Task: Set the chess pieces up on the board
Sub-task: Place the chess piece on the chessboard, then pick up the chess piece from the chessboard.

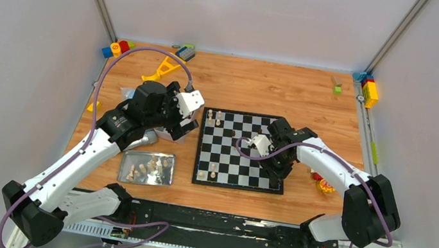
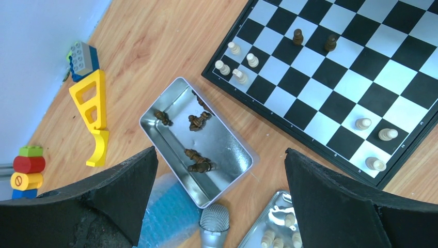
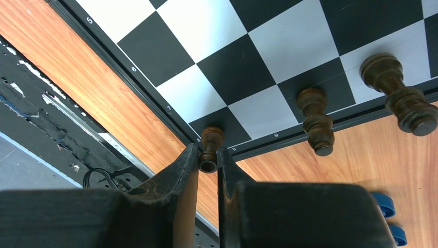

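Note:
The checkered board [image 1: 244,161] lies mid-table. My right gripper [image 3: 207,156] is shut on a dark brown chess piece [image 3: 209,143] that stands at the board's corner square by the 8 and h marks; in the top view this gripper [image 1: 278,165] is over the near right corner. Two more dark pieces [image 3: 316,118] [image 3: 396,92] stand along the same edge. My left gripper [image 2: 219,175] is open and empty, high above a tin tray [image 2: 170,150] with several dark pieces [image 2: 199,161] lying in it. Cream pieces [image 2: 238,62] [image 2: 374,135] and two dark pieces [image 2: 297,36] stand on the board [image 2: 330,98].
A second tin tray [image 1: 122,175] holds cream pieces [image 1: 147,167] near the left arm. A silver microphone [image 2: 214,223] and blue bubble wrap [image 2: 162,217] lie under my left gripper. A yellow toy [image 2: 95,113] and toy blocks [image 2: 82,59] [image 1: 371,90] sit at the table's edges.

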